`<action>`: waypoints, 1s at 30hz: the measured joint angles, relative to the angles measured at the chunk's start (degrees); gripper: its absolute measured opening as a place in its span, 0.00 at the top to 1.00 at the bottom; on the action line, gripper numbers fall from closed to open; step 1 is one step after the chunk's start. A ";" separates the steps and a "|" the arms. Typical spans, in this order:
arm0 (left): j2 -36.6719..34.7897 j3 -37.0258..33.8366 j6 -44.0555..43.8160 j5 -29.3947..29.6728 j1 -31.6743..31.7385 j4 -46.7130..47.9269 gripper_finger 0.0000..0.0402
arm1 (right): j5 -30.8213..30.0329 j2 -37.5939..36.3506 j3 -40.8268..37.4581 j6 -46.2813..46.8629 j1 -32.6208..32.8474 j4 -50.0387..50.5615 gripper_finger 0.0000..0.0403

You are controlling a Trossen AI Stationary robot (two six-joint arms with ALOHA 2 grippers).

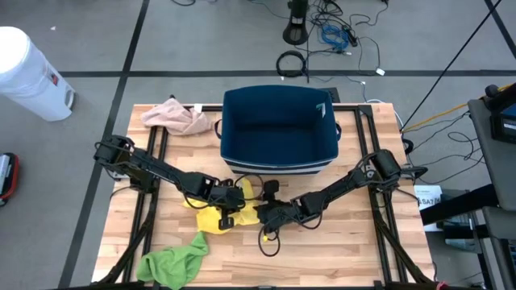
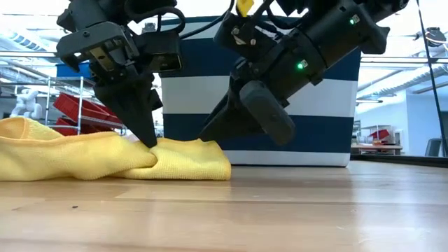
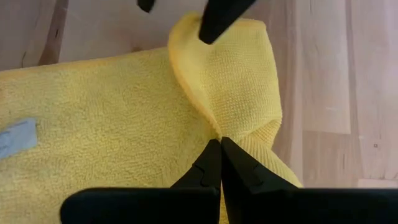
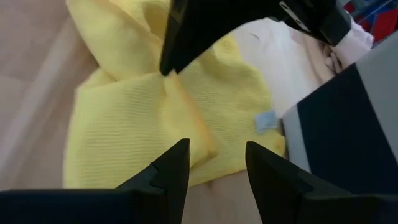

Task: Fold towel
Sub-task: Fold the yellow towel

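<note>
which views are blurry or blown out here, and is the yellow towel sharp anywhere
Left wrist view: the yellow towel is sharp, its weave visible by the shut left pincer. Right wrist view: towel soft and smeared, the open right pincer a dark silhouette. Low view: windows behind the bin are blown out, the near table blurred. High view: evenly lit, no glare.

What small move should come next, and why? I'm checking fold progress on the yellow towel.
Probably hold the left gripper still, shut on a pinched ridge of the yellow towel, while the right one moves in to close on the towel; the right gripper hovers open beside it, holding nothing.
</note>
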State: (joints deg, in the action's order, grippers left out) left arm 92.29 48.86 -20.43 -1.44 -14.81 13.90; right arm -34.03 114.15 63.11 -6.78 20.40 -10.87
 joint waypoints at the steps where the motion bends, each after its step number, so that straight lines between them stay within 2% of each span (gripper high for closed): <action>1: 0.00 0.00 0.00 0.01 0.00 -0.07 1.00 | 0.85 0.00 0.00 0.39 -0.06 0.02 0.64; 6: 0.00 0.00 1.01 0.43 -0.23 -0.62 1.00 | 7.10 0.00 0.00 5.15 -1.16 0.23 0.64; 13: -0.02 0.00 2.50 1.77 -1.50 -1.17 1.00 | 8.31 0.00 0.00 11.20 -2.78 4.01 0.64; 18: -0.02 0.00 2.75 1.98 -1.90 -1.16 1.00 | 8.75 -0.04 0.00 11.37 -2.86 3.60 0.65; 25: -0.02 0.00 3.14 2.49 -1.90 -1.15 1.00 | 12.98 -0.12 0.00 10.66 -2.95 1.93 0.73; 30: -0.02 0.00 4.09 2.61 -1.90 -1.15 1.00 | 13.27 -0.13 0.00 10.55 -3.06 2.01 0.78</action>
State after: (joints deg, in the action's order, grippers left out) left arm 92.27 48.86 -16.34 1.17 -16.71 12.75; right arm -20.75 114.02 63.11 3.78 17.34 -8.86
